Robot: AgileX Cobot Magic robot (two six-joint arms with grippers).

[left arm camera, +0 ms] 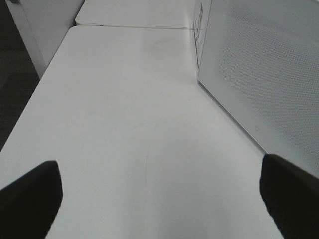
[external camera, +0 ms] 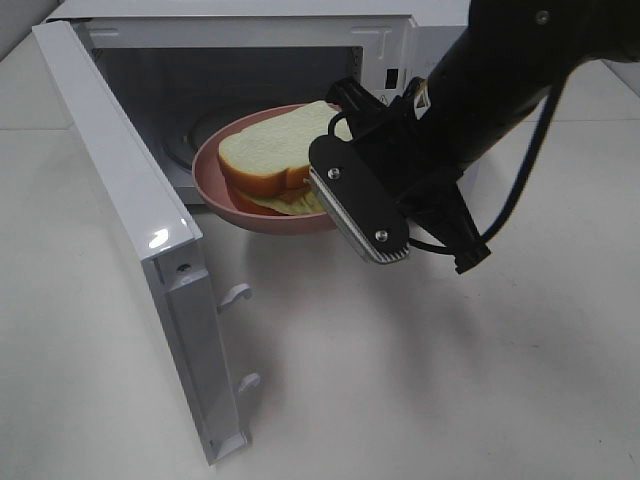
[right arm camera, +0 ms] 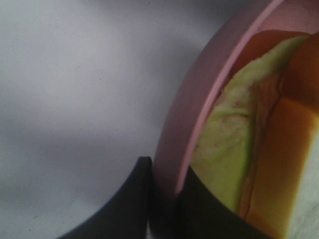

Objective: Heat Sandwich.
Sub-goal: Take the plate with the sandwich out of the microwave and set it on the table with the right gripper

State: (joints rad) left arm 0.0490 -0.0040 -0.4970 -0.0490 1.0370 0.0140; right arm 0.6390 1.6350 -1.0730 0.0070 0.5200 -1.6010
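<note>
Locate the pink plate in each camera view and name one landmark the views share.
Exterior high: the pink plate sits centre frame at the mouth of the open microwave, carrying the sandwich, with the right pincer on its rim.
Left wrist: not in view.
Right wrist: its rim curves through the right half, clamped between dark fingers.
Shared landmark: the white table.

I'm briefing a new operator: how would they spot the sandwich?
Find the white microwave with its door swung open. At its mouth the right gripper holds a pink plate by the rim. The sandwich lies on it: thick white bread, tan crust, yellow-green filling.
</note>
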